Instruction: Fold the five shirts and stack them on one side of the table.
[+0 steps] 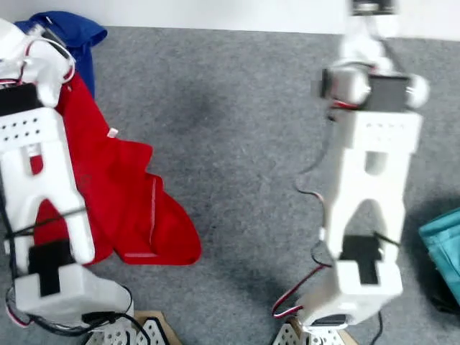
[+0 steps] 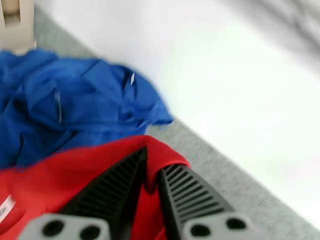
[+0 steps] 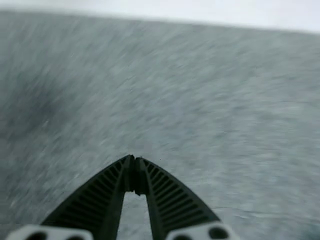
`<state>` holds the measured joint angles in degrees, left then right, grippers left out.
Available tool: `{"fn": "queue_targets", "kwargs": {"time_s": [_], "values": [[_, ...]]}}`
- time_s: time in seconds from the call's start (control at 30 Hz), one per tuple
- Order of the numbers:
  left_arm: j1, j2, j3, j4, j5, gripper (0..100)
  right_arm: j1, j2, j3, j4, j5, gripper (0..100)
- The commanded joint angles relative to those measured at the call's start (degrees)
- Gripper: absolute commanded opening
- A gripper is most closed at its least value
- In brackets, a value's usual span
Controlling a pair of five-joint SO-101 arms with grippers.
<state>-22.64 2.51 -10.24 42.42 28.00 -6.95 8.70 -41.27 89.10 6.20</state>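
Observation:
A red shirt [image 1: 129, 194] hangs crumpled along the left side of the grey table, partly under the left arm. My left gripper [image 2: 152, 162] is shut on a fold of the red shirt [image 2: 75, 170], holding it up near the table's far left corner. A blue shirt [image 2: 65, 110] lies bunched just beyond it, also seen in the high view as the blue shirt [image 1: 68, 32] at the far left corner. My right gripper [image 3: 134, 161] is shut with nothing in it, over bare grey felt. A teal shirt [image 1: 442, 248] lies at the right edge.
The grey felt table [image 1: 237, 144] runs to a white wall at the back. The right arm [image 1: 366, 180] stretches over the right half. Red and black cables [image 1: 309, 280] trail near its base. Open felt lies between the two arms.

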Motion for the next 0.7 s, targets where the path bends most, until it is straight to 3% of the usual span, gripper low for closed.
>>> {"fn": "queue_targets", "kwargs": {"time_s": [0.0, 0.13, 0.37, 0.67], "values": [[-1.7, 1.3, -0.2, -1.6, -0.7, 1, -5.1, 5.8, -1.0, -0.9, -3.5, 2.0], [-5.6, 2.9, 0.0, -1.5, -0.7, 1, -14.4, 14.1, -1.6, -1.3, -4.5, 11.3], [-13.2, 3.6, 0.4, -1.3, -0.7, 1, -32.7, 16.5, -0.9, -8.4, -4.6, 11.3], [-21.1, 3.6, 5.7, -1.5, -0.8, 1, -40.0, 27.0, 4.4, -22.7, -4.3, 11.2]]}}
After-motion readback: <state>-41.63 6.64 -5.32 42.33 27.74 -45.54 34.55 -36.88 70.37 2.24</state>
